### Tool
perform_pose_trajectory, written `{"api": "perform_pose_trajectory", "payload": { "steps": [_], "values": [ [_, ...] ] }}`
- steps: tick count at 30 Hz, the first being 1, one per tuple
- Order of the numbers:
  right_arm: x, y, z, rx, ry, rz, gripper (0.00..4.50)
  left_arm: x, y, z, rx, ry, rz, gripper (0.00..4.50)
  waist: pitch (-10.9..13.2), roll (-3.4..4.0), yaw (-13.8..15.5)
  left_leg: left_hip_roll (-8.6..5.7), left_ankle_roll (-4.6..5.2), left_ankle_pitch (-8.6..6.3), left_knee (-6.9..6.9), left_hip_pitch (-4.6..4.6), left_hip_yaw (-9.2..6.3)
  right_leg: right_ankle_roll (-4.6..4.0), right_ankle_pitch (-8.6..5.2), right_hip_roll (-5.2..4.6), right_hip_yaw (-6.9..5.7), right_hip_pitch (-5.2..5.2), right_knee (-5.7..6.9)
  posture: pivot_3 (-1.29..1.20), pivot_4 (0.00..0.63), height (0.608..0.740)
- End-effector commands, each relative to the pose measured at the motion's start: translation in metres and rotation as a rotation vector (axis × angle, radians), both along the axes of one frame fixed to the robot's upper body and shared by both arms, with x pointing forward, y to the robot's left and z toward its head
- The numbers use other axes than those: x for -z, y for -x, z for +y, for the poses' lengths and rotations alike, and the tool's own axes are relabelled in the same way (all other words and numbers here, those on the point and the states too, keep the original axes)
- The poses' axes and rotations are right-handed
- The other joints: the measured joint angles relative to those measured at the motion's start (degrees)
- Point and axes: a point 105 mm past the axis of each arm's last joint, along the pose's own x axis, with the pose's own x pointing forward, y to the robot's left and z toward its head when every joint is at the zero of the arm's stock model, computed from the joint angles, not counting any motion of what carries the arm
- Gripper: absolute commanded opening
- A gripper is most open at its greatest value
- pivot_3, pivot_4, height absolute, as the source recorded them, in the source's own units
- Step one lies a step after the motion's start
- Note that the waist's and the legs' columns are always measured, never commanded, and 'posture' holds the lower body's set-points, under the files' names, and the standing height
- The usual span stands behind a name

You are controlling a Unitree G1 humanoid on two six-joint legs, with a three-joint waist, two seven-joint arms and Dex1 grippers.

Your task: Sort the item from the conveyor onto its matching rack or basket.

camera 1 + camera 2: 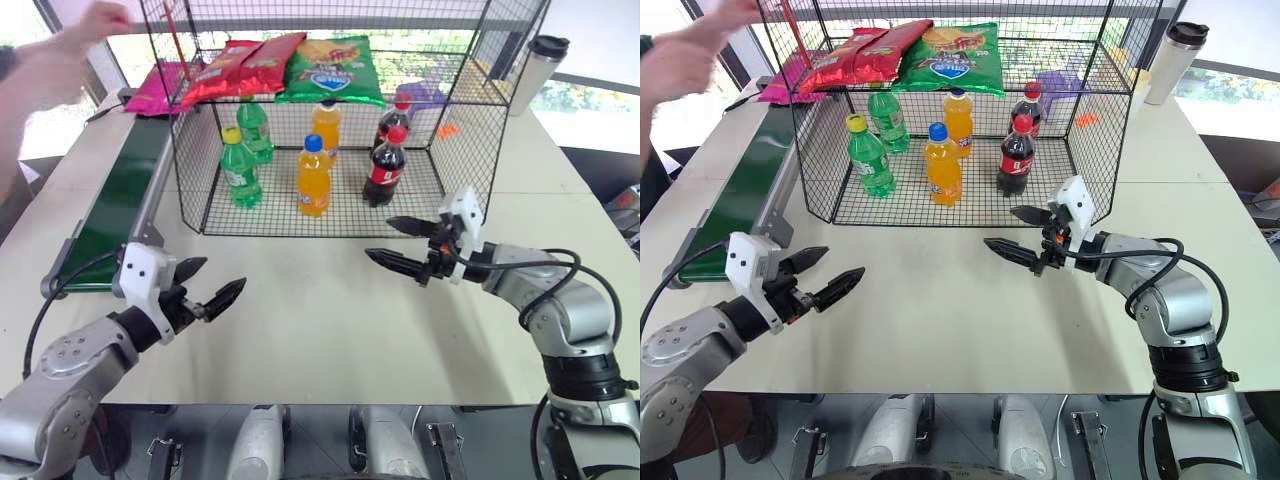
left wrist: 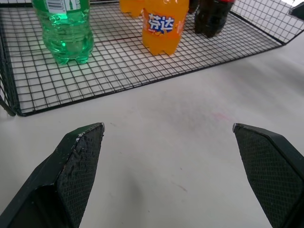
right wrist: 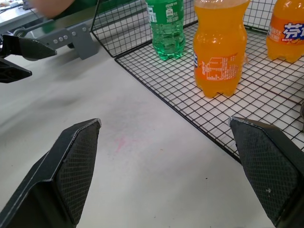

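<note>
Awaiting pickup: magenta crisp bag, lying at far end of conveyor, just beside rack's left wall, partly hidden behind mesh. Not yet gripped.

Landmark: black wire rack, centre of white table.
- Upper shelf of rack: red crisp bags and green crisp bag, lying flat, overlapping.
- Lower floor of rack: green bottles, orange bottles, cola bottles, all upright.
- Left of rack: conveyor running alongside its left wall; person's hand raised above belt's far end.
- Front of rack, left: left gripper, fingers spread wide, empty, well apart from bag.
- Front of rack, right: right gripper, fingers spread wide, empty, near rack's front edge.

Handling note, judged: left gripper nearer to belt, so likely choice. Approach along belt side of rack, clear of mesh wall. Pinch bag at a sealed edge or corner; glossy film likely slippery, contents crushable. Lift before crossing toward upper shelf beside other crisp bags. Hold off while person's hand stays over belt.
</note>
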Motion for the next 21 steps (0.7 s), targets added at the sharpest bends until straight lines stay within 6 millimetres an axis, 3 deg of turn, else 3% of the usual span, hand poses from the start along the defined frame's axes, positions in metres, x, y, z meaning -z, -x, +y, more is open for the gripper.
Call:
{"api": "perform_pose_trajectory", "payload": {
  "steps": [1,3,7,10,13,16,21],
  "values": [
    [-0.012,-0.003,0.001,-0.013,-0.008,-0.049,4.45,-0.013,0.003,-0.001,0.004,-0.023,-0.060,4.50,0.0,0.00,0.0,0.00,0.00,0.00,0.00,0.00,0.00,0.00,0.00,0.00,0.00,0.00,0.00,0.00,0.150,0.740],
    [-0.013,-0.005,-0.001,-0.017,-0.004,-0.049,4.45,-0.019,0.004,0.002,-0.012,-0.026,-0.077,4.50,0.0,0.00,0.0,0.00,0.00,0.00,0.00,0.00,0.00,0.00,0.00,0.00,0.00,0.00,0.00,0.00,0.150,0.740],
    [-0.029,-0.009,-0.005,-0.066,-0.035,-0.042,4.45,-0.067,0.007,0.047,-0.188,-0.230,-0.251,4.50,0.0,-0.03,-0.1,0.02,0.00,0.00,0.03,-0.03,-0.01,-0.01,0.01,0.05,-0.01,-0.03,0.03,0.00,0.150,0.740],
    [-0.036,-0.008,0.000,-0.115,-0.050,-0.037,4.45,-0.080,0.013,0.071,-0.272,-0.488,-0.309,4.50,0.0,0.01,-0.2,0.02,0.00,0.00,-0.06,0.00,0.03,-0.03,0.01,0.07,-0.01,-0.05,0.00,0.00,0.150,0.740],
    [-0.050,-0.007,0.024,-0.215,-0.102,-0.057,4.45,-0.090,0.030,0.115,-0.362,-1.042,-0.392,4.50,0.0,0.03,-0.9,0.04,0.00,0.00,-0.17,-0.04,0.32,-0.05,0.02,0.06,0.08,-0.21,-0.02,0.00,0.150,0.740],
    [-0.052,-0.006,0.042,-0.278,-0.110,-0.070,4.45,-0.091,0.043,0.131,-0.370,-1.313,-0.452,4.50,0.0,0.04,-1.2,0.06,0.00,0.00,-0.23,-0.08,0.42,-0.08,0.03,0.05,0.13,-0.38,0.02,0.00,0.150,0.740],
    [-0.050,-0.006,0.058,-0.331,-0.092,-0.085,4.45,-0.065,0.068,0.142,-0.371,-1.444,-0.455,4.50,0.0,0.05,-1.3,0.34,-0.03,-0.02,-0.23,-0.18,0.52,-0.12,0.06,-0.08,0.18,-0.54,-0.06,0.00,0.150,0.740]
  ]
}}
